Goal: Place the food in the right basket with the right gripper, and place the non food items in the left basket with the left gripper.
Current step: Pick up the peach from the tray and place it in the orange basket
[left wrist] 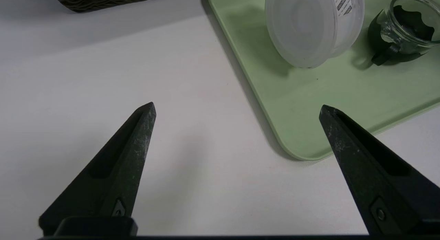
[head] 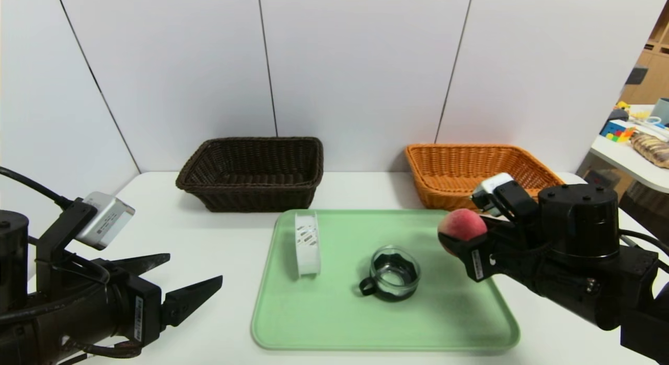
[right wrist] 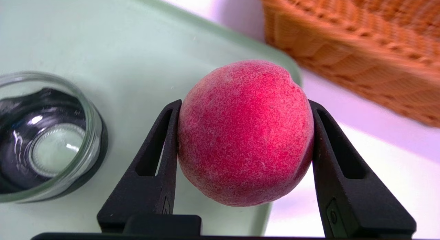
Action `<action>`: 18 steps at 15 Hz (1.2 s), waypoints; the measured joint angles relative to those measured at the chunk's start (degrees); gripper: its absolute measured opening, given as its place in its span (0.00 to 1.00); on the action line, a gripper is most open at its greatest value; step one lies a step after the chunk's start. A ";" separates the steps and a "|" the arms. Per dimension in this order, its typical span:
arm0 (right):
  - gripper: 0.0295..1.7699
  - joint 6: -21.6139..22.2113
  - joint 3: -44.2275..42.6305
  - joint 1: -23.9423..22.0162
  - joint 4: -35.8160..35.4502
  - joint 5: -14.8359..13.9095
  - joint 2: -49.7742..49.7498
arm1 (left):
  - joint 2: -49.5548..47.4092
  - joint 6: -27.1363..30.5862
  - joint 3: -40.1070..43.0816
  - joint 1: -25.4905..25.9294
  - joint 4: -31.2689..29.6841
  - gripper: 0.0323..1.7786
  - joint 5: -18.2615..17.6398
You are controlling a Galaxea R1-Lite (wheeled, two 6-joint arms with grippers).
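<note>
My right gripper (head: 461, 238) is shut on the pinkish-red peach (head: 462, 225), the food, and holds it above the right edge of the green tray (head: 334, 323). In the right wrist view both fingers press the sides of the peach (right wrist: 245, 131). The orange-tan right basket (head: 478, 169) stands just behind it. On the tray rest the non food items: a round white container with a printed label, on its edge and a glass cup with a black base (head: 393, 273). My left gripper (head: 194, 275) hangs open over the table at the front left, with nothing between its fingers. The dark brown left basket (head: 253, 172) stands at the back.
The white table (head: 209, 239) meets a white wall behind the baskets. A second table with toys (head: 635, 137) stands off to the far right. In the left wrist view the tray's corner (left wrist: 302, 154) lies near one fingertip.
</note>
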 joint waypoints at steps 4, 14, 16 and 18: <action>0.60 -1.85 -2.80 -0.22 0.05 -1.43 -1.49 | 0.17 0.02 -0.17 0.00 -0.11 0.95 -0.01; 0.59 -7.53 -11.30 -5.88 0.38 -1.84 -2.38 | 0.57 0.02 -0.28 0.00 -0.26 0.95 0.02; 0.59 -7.53 -12.92 -7.03 0.28 -1.71 -1.24 | 0.61 0.00 -0.16 0.00 -0.23 0.95 -0.01; 0.59 -7.53 -14.77 -8.08 0.05 -1.51 0.39 | 0.59 0.02 -0.05 0.00 -0.11 0.95 -0.01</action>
